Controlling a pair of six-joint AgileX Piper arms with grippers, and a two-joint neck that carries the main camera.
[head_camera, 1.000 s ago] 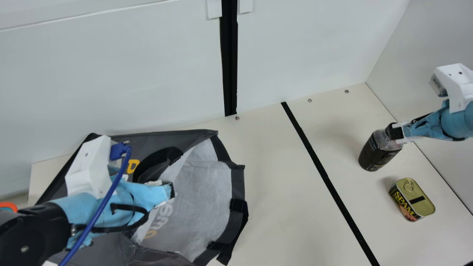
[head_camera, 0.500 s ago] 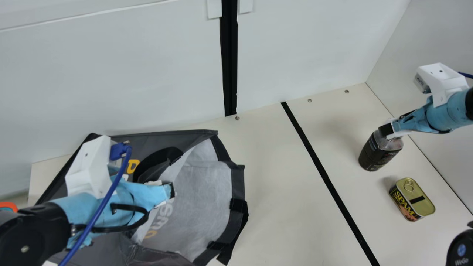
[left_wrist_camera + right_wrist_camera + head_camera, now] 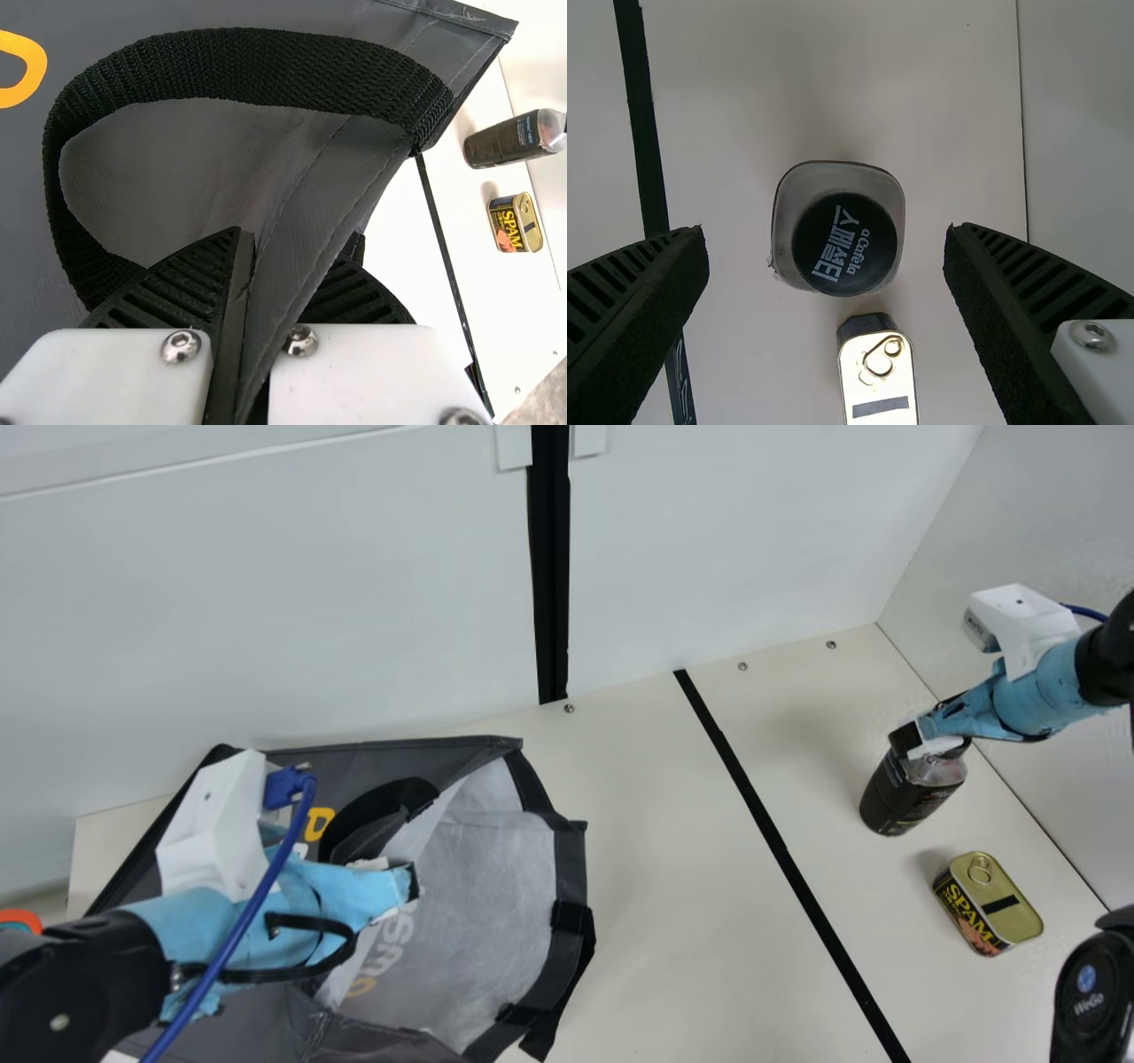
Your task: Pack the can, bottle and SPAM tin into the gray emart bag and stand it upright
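L hand (image 3: pixel 297 243) pinches edge of tipped bag (image 3: pixel 487 868) | R hand (image 3: pixel 826 230) spread over upright bottle (image 3: pixel 908 793) | bottle, SPAM (image 3: pixel 990 903) on worktop (image 3: pixel 673 850), unpacked; can unclear | to go: pack both, stand bag up

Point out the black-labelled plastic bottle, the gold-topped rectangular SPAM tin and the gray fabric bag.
Bottle (image 3: pixel 899 797), main view: on its black label.
SPAM tin (image 3: pixel 994 893), main view: on its gold lid.
Gray bag (image 3: pixel 483 903), main view: on the pale lining inside its open mouth.
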